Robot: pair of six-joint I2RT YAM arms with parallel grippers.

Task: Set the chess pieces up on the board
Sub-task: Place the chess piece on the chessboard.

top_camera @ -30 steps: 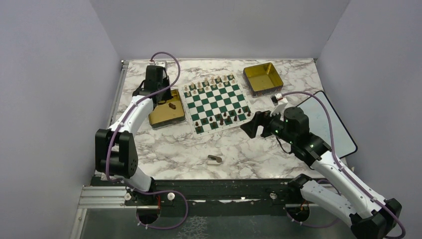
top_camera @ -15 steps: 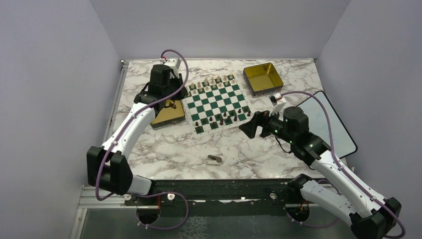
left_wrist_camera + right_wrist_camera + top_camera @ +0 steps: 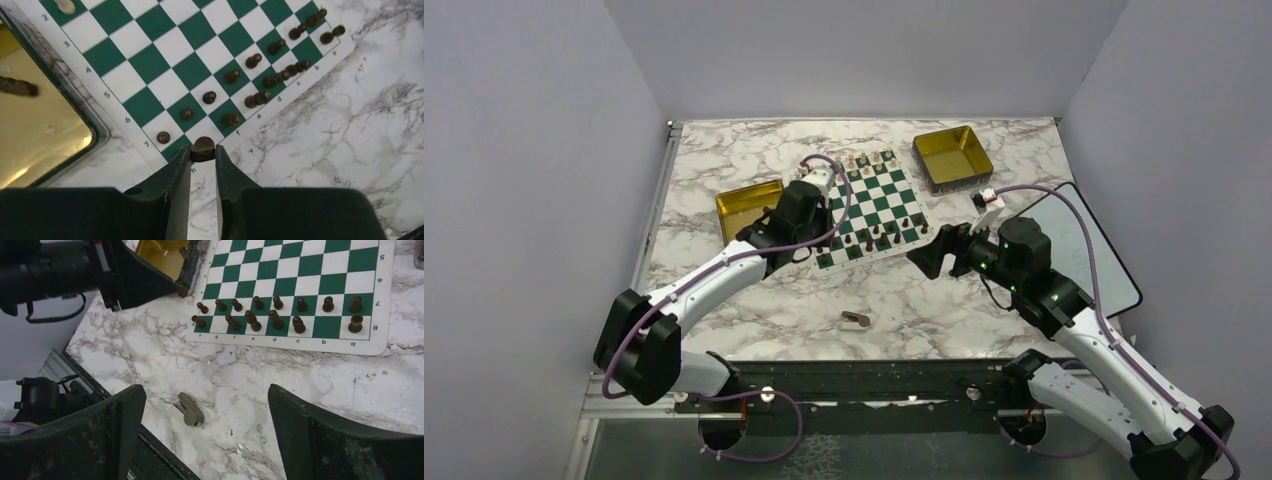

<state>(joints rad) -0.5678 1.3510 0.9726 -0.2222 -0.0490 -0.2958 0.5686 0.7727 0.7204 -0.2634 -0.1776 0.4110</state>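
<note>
The green and white board (image 3: 879,203) lies mid-table, also in the left wrist view (image 3: 165,65) and the right wrist view (image 3: 300,270). Several dark chess pieces (image 3: 874,236) stand on its two near rows (image 3: 232,76) (image 3: 276,316). My left gripper (image 3: 812,246) is shut on one dark chess piece (image 3: 203,149), held over the board's near left corner by the h file. My right gripper (image 3: 929,255) hangs open off the board's near right corner, its wide jaws (image 3: 207,395) over bare marble.
A gold tin (image 3: 746,203) sits left of the board with a dark piece (image 3: 17,87) lying in it. Another gold tin (image 3: 952,155) stands back right. Pale pieces (image 3: 869,158) line the far rows. A small tan clip (image 3: 856,320) lies near the front edge.
My left arm has swung from over the left tin to the board's near left corner, carrying the dark piece. The right arm has barely moved.
</note>
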